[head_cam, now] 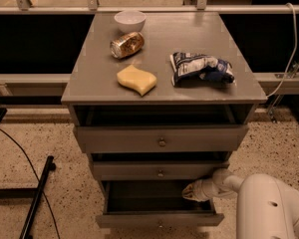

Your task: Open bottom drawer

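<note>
The bottom drawer (159, 219) is sitting pulled out with the claw (189, 190) reaching into its right side, open or closed I cannot tell, so lowering the claw further in is probably coming next.

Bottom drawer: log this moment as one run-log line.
bottom drawer: pulled out, interior showing | end effector: inside the open drawer, at its right side

Dim warm light; claw (189, 191) at shadowed bottom drawer (159, 219).
</note>
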Available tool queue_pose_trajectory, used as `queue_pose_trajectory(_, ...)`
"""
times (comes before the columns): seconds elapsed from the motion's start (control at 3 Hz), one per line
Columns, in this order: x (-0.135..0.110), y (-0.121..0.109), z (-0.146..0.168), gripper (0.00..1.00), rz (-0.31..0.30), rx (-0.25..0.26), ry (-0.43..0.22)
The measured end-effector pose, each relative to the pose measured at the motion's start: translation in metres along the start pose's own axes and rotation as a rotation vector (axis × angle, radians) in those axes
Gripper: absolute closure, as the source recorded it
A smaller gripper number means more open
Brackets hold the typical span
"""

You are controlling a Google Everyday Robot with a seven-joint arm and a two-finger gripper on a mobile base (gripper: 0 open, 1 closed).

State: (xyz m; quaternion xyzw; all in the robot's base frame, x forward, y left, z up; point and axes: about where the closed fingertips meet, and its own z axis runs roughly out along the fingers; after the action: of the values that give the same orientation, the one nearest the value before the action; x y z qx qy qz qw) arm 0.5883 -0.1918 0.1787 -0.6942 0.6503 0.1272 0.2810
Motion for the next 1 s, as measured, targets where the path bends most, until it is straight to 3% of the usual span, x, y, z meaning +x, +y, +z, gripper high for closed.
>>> queue_pose_trajectory(0.67, -0.004, 0.010, 0.008, 0.12, -0.012, -0.013, 0.023)
queue_pose_trajectory(1.0, -0.008, 0.023, 0.009, 0.07, -0.019, -0.019, 0.045)
